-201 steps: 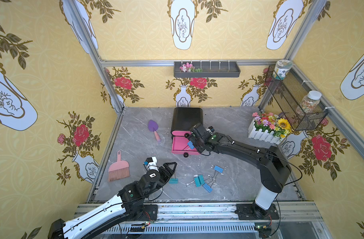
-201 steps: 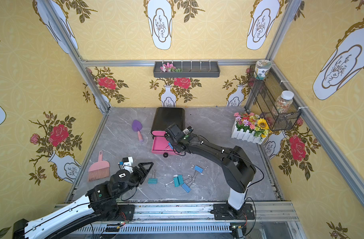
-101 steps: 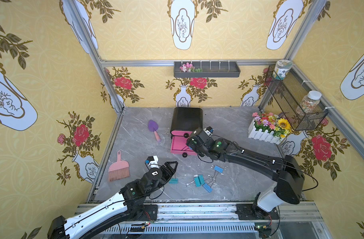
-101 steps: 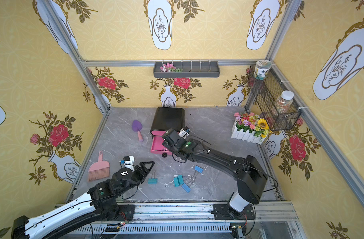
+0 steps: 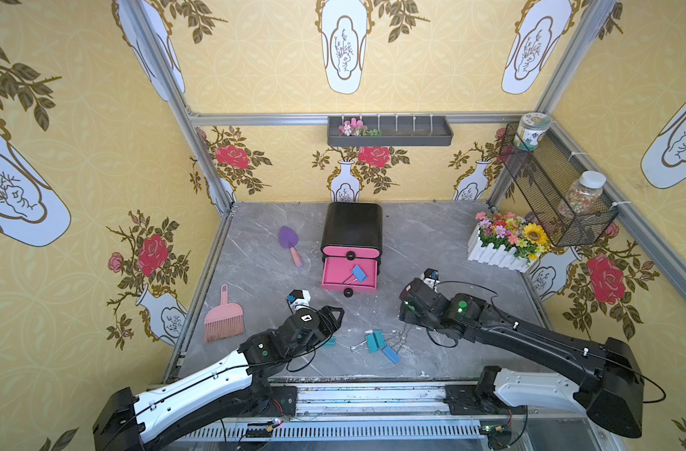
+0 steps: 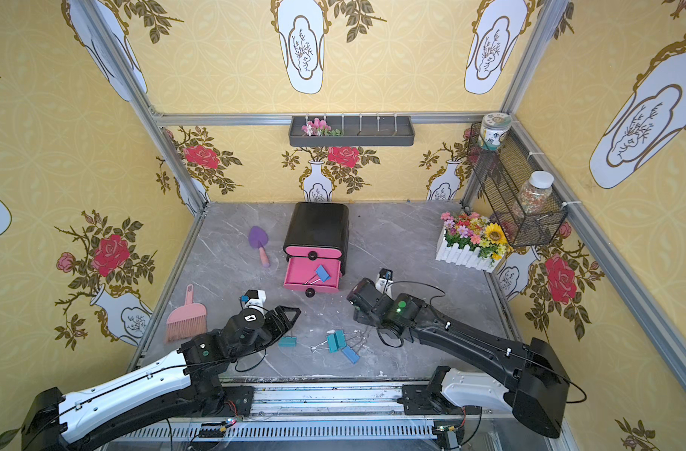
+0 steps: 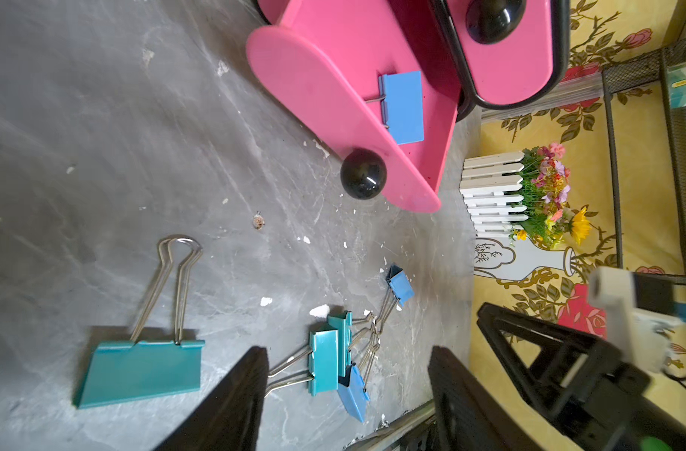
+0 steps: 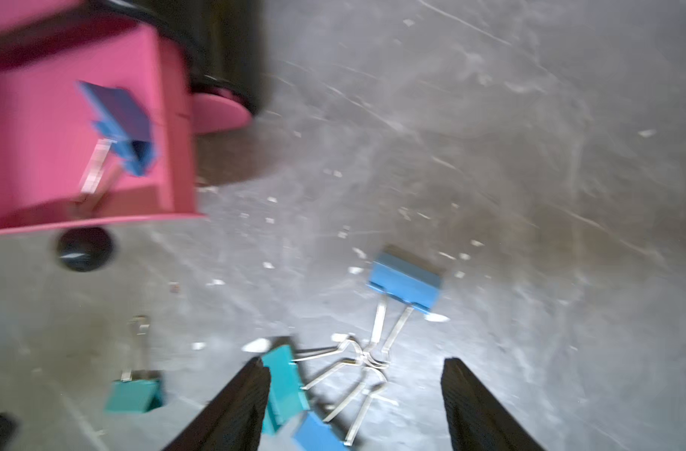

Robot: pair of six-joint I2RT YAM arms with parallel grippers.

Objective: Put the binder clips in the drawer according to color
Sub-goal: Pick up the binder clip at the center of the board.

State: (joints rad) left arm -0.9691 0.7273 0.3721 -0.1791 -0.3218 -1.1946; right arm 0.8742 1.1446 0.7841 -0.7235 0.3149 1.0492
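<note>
Far left first: the left claw (image 7: 347, 353) hangs low over the grey marble-look bench (image 5: 255, 281) near its front edge, jaws spread wide, nothing in them; the lone teal binder clip with silver wire handles (image 7: 138, 371) lies flat just beside it, outside one finger rather than between the two, handles running toward the back edge; that arm is clearly nearer, but I reckon it'd have to shift sideways first.

Mid-bench, toward the back, the black rounded cabinet (image 5: 351, 226) has the pink drawer below the top one (image 5: 333, 279) pulled out; one blue binder clip (image 5: 358, 273) lies inside.

In front of that, by the front edge, there's a tangle: two teal clips (image 5: 374, 340) side by side, a blue clip (image 5: 391, 354) touching them, wires crossed.

Then the right claw (image 8: 355, 365), also wide and empty, right over the tangle; another blue clip (image 8: 406, 281) sits just ahead of its fingers, handles pointing back at the claw and meeting the pile's wires; my guess is blue goes next, and those crossed wires could drag a neighbour along.
</note>
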